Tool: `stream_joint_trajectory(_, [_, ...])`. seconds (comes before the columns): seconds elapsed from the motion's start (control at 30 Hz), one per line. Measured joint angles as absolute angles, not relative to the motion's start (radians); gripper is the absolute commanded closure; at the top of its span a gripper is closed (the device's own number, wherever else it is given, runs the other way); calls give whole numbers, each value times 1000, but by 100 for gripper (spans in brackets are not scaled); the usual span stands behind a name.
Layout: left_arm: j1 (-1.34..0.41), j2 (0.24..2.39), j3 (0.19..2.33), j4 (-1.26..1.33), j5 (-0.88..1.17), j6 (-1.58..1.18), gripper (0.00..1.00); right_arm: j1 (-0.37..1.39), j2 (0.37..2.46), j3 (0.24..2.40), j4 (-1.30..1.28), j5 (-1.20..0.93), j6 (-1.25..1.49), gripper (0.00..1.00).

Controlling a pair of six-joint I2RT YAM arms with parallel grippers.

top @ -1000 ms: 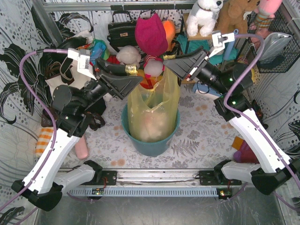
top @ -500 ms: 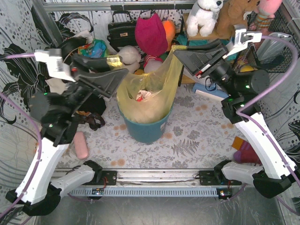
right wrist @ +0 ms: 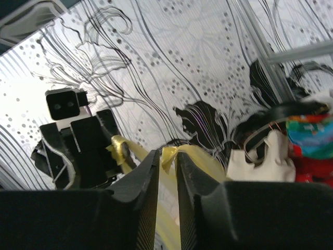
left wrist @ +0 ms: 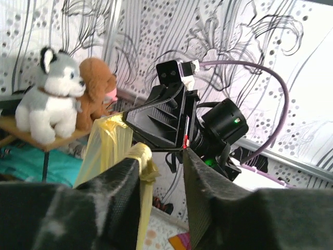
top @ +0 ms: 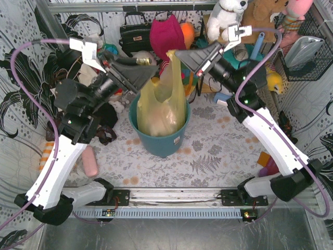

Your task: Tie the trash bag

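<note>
Trash bag (top: 164, 107) clenched in right hand (top: 176, 52); another strand touches left hand (top: 150, 62), grip there unclear

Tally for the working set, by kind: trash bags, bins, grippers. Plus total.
trash bag: 1
teal bin: 1
grippers: 2 (left gripper, right gripper)
Total: 4

Top camera looks down from behind; wrist cameras face each other closely, sharing the trash bag (top: 161, 109).
</note>
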State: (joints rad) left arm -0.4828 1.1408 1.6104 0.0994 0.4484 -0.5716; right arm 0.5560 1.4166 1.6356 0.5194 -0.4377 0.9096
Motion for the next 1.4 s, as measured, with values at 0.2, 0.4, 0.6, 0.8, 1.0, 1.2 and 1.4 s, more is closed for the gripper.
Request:
stream_joint_trajectory(0.2, [-483,1148,1686,103,456,-542,60,556,1406,1756,479,-438,881,100])
stream_joint_trajectory(0.4, [-483,1035,1468,124,400,-539,48,556,1256,1564,466,-401,862,100])
stream_joint_trajectory(0.6, [-483,1011,1367,109,377,-565,31,556,1216,1446,391,-370,839,79])
stream_joint_trajectory(0.8, [-483,1011,1384,88,397,-576,23,556,1220,1451,301,-382,791,50])
stream_joint_trajectory(1.0, [-483,1001,1397,23,469,-543,21,556,1223,1519,133,-432,704,43])
stream_joint_trajectory(1.2, [-483,973,1382,-56,529,-490,20,556,1276,1614,89,-531,668,50])
stream_joint_trajectory(1.4, [-483,955,1361,-52,573,-480,27,556,1333,1630,76,-631,669,56])
